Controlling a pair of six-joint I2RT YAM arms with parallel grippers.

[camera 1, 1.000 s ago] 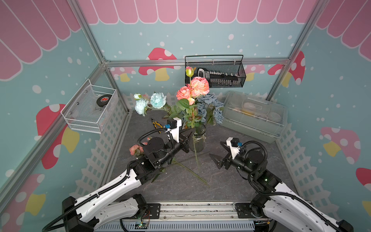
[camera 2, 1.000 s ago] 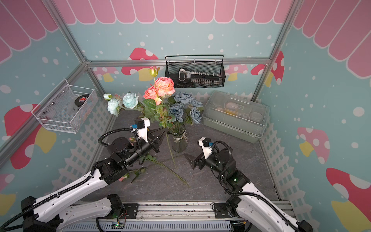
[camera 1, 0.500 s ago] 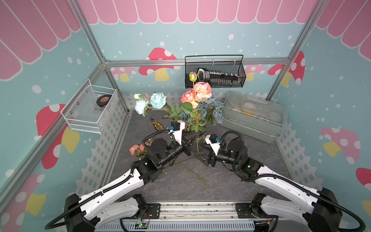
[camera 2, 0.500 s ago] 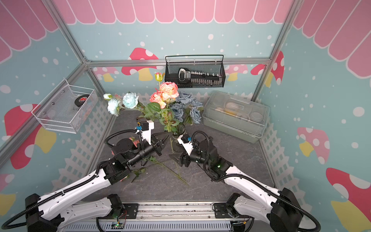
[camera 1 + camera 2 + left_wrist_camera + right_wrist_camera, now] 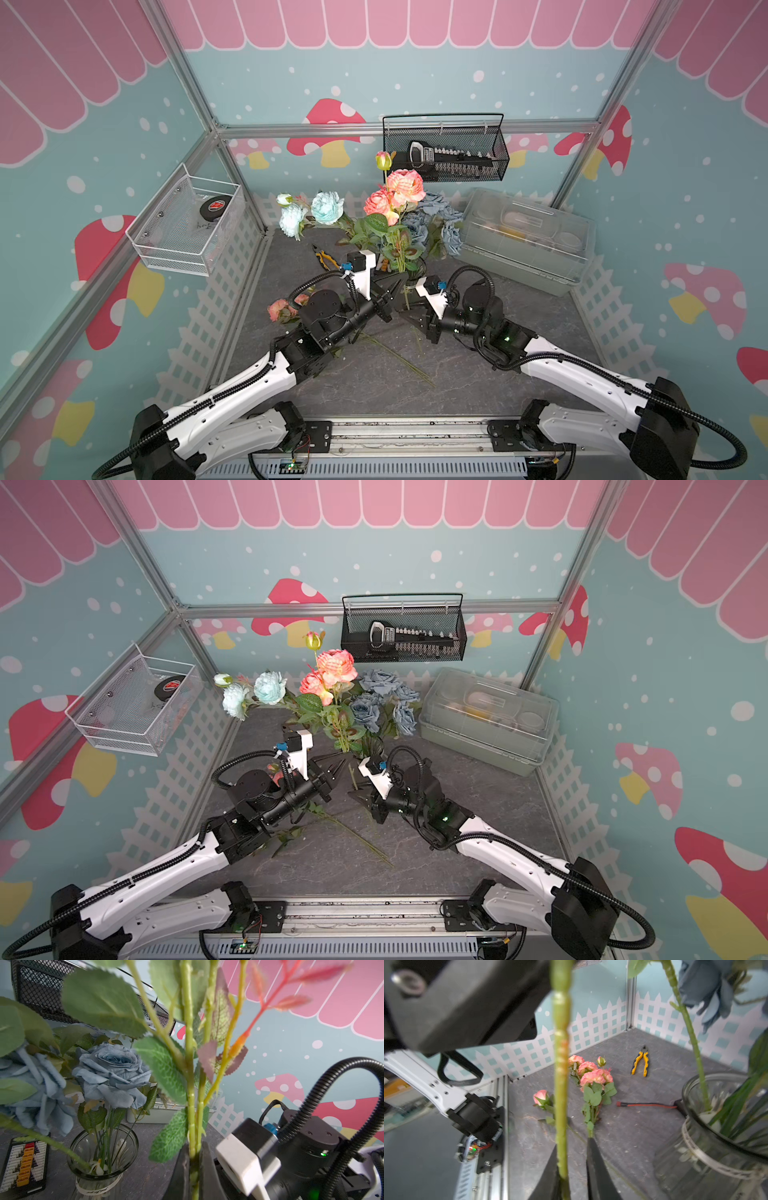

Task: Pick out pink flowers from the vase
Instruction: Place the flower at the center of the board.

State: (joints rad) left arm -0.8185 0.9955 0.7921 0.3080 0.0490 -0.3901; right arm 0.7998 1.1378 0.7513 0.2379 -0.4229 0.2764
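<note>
Stems of pink flowers (image 5: 279,309) are laid on the table (image 5: 478,374) at left; another pink spray (image 5: 401,189) is clamped upright by the left gripper (image 5: 194,1153), its stem also between the right gripper's parted fingers, just outside the vase (image 5: 691,1147)

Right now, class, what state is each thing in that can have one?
vase, upright, holding blue roses and aqua blooms
held pink spray, upright, outside the vase
left gripper, shut on the spray's stem
right gripper, partly open around the same stem
loose pink flowers, lying on the table
clear box, lid on
</note>
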